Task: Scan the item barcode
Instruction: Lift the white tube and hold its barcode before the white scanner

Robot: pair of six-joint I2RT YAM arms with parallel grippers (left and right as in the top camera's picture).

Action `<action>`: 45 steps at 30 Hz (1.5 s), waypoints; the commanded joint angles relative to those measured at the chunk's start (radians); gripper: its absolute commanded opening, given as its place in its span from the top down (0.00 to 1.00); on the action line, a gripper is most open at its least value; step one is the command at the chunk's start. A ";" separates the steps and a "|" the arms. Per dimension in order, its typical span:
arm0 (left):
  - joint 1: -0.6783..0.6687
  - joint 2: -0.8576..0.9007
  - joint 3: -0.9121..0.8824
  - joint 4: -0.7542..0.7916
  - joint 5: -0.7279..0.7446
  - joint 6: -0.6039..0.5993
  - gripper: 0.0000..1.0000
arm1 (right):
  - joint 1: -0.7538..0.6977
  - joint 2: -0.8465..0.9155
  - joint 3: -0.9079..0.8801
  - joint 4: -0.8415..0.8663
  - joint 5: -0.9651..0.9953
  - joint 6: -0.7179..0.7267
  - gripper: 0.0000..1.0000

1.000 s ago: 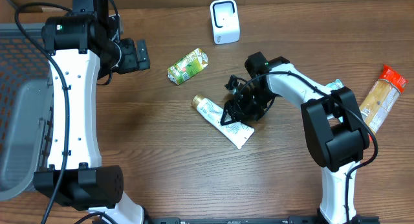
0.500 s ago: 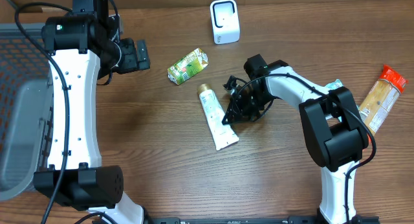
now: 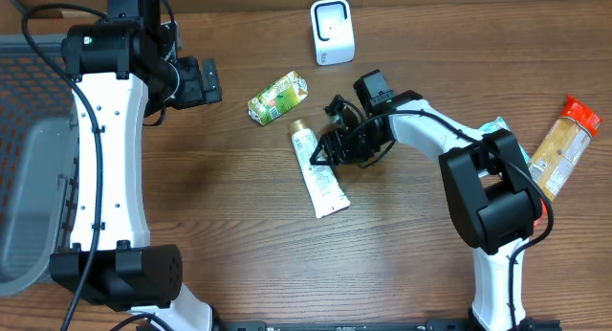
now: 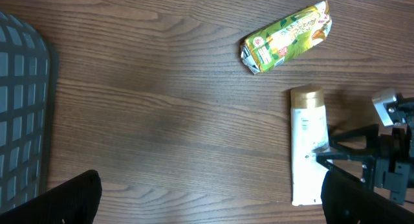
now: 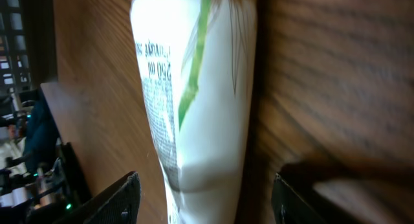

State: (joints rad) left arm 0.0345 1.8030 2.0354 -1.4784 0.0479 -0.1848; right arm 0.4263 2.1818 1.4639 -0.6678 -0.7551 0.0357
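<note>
Straddling a white tube [image 3: 323,186] with a gold cap, the jaws of the right arm [image 3: 430,130] are standing partly open. One finger is sitting on each side of the tube, and neither is visibly touching it. The tube is lying flat near the middle of the wooden desk [image 3: 239,245], its cap pointing toward the far edge, where a white scanner [image 3: 332,32] is standing. A green pouch [image 3: 278,97] is lying just beyond the cap. The jaws of the left arm [image 3: 110,111] are hanging wide open and empty, well apart from the tube, beside a grey basket [image 3: 29,178].
</note>
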 commanded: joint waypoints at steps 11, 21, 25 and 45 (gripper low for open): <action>0.004 0.010 0.000 -0.002 0.000 -0.010 0.01 | 0.098 0.095 -0.016 0.054 0.006 0.156 0.75; 0.004 0.010 0.000 -0.002 0.000 -0.010 0.00 | 0.037 0.056 -0.015 0.053 -0.250 0.148 0.96; 0.004 0.010 0.000 -0.002 0.000 -0.010 0.00 | -0.011 -0.053 -0.015 0.050 -0.337 0.139 0.96; 0.004 0.010 0.000 -0.002 0.000 -0.010 0.00 | -0.134 -0.725 0.000 0.054 -0.429 0.175 0.96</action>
State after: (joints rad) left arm 0.0345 1.8030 2.0354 -1.4788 0.0479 -0.1848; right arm 0.2966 1.4925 1.4418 -0.6212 -1.1481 0.1947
